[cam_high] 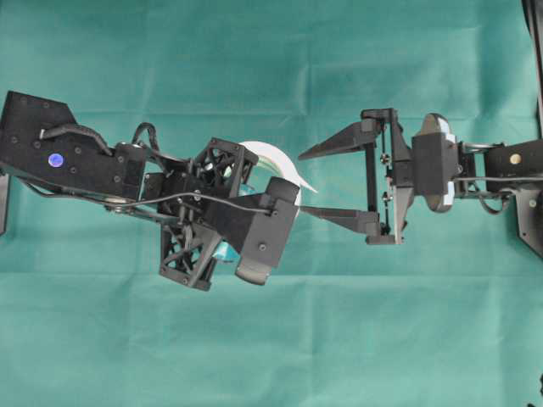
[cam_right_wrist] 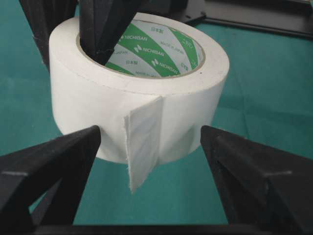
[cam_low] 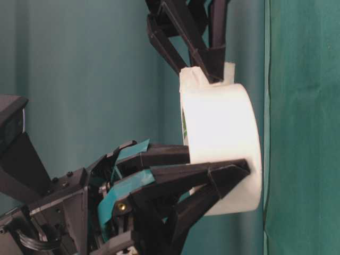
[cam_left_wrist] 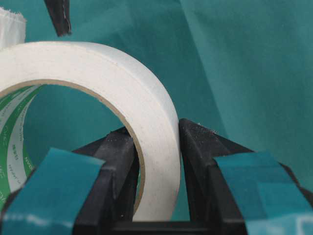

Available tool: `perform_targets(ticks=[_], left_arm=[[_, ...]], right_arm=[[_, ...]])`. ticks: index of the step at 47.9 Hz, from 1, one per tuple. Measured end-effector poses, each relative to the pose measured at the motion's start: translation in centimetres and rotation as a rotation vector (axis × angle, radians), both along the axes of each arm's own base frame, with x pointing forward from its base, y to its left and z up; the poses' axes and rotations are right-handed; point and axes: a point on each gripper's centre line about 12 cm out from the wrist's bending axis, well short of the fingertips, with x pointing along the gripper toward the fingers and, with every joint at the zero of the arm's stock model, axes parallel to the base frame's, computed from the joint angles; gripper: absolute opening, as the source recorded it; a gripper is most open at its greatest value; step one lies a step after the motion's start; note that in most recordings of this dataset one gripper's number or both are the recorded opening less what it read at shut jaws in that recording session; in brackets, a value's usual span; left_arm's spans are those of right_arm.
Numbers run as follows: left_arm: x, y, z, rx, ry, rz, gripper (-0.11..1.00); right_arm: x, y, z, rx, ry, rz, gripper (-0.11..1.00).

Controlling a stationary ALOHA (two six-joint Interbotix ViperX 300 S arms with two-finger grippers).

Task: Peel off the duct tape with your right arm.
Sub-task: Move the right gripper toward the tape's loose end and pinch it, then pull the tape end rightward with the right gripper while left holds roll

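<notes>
The duct tape [cam_right_wrist: 146,93], a white roll with a green-printed core, is held up above the green cloth. My left gripper [cam_left_wrist: 156,147], the one with teal strips on its fingers, is shut on the roll's wall, one finger [cam_right_wrist: 100,29] inside the core and one outside. The loose white tab [cam_right_wrist: 144,147] sticks out toward my right gripper [cam_right_wrist: 150,131]. That gripper is open, with its black pointed fingers on either side of the tab and not touching it. From overhead, the right gripper [cam_high: 303,183] faces the roll [cam_high: 267,161] from the right.
Green cloth [cam_high: 271,339] covers the whole table. A black frame part [cam_high: 534,85] stands at the right edge behind my right arm. Both arms meet near the middle of the table.
</notes>
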Motion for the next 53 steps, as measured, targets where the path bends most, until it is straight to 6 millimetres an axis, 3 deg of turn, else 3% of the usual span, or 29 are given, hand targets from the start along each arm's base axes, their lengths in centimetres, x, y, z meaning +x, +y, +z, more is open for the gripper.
perform_targets(ticks=[9, 15, 53], left_arm=[[0.0, -0.2, 0.0, -0.001, 0.000, -0.004, 0.23], [0.0, -0.1, 0.0, -0.001, 0.002, -0.002, 0.23], [-0.2, -1.6, -0.1, 0.004, 0.003, -0.040, 0.23]], right_arm=[[0.1, 0.1, -0.1, -0.004, 0.003, 0.004, 0.20], [0.1, 0.1, -0.1, -0.004, 0.003, 0.005, 0.01], [-0.1, -0.2, -0.4, -0.004, 0.012, -0.005, -0.09]])
